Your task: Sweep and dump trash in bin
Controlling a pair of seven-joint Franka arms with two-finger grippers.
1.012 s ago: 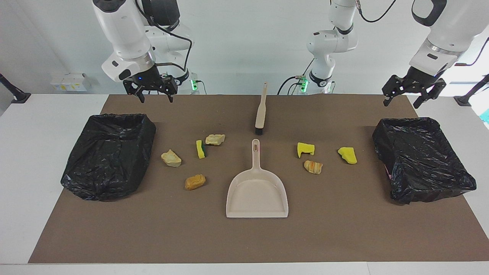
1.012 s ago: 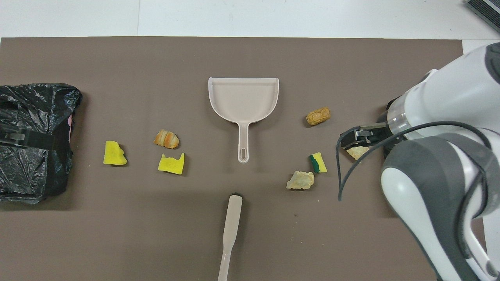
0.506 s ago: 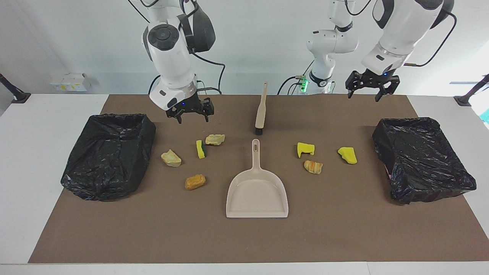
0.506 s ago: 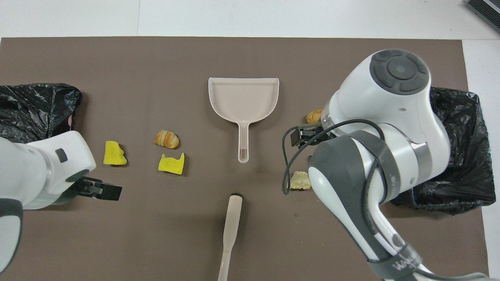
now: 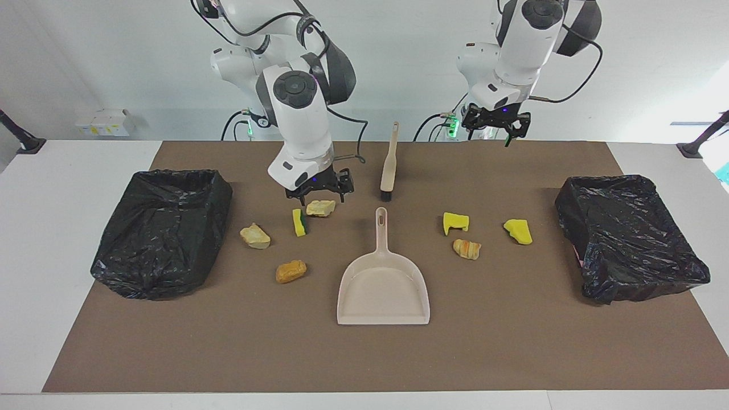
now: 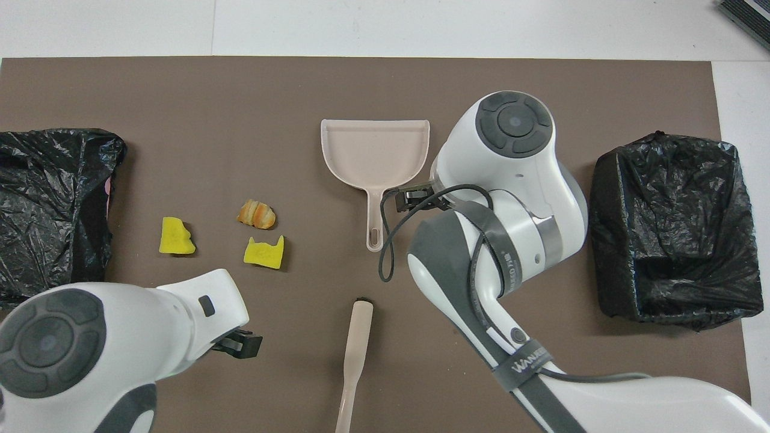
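- In the overhead view the right arm (image 6: 499, 198) hides four trash pieces near the right arm's end.
- The brush (image 6: 354, 361) handle runs off the bottom edge.
- One black-bagged bin (image 6: 48, 204) is cut by the side edge.

Frame centre: dustpan (image 5: 383, 290) below brush (image 5: 389, 165); right pincer (image 5: 320, 192) open over the mat; left pincer (image 5: 494, 122) open, upper right.

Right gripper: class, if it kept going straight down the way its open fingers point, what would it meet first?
Most likely the bare mat. In the facing view the right gripper hangs high over the mat, fingers pointing down; its exact height over the mat is hard to judge.
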